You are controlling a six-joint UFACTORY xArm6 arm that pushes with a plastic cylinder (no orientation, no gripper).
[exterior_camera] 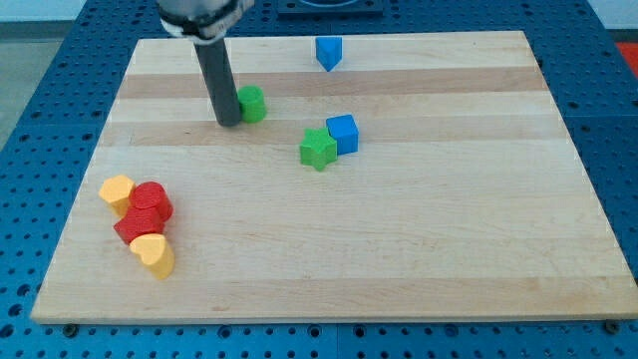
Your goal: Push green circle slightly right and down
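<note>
The green circle [252, 104] is found in the upper left part of the tabletop [419, 249], with the tool's tip [228, 123] set just at its left edge, apparently touching. For a small right-and-down shift, the tip is best placed slightly higher on the circle's left side, and the push kept short, well before the green star [318, 149] and blue cube [342, 133]. No jaws exist; nothing is held.

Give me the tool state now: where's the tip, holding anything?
My tip: no gripper; holds nothing, rests at the green circle's left side, apparently touching.
</note>
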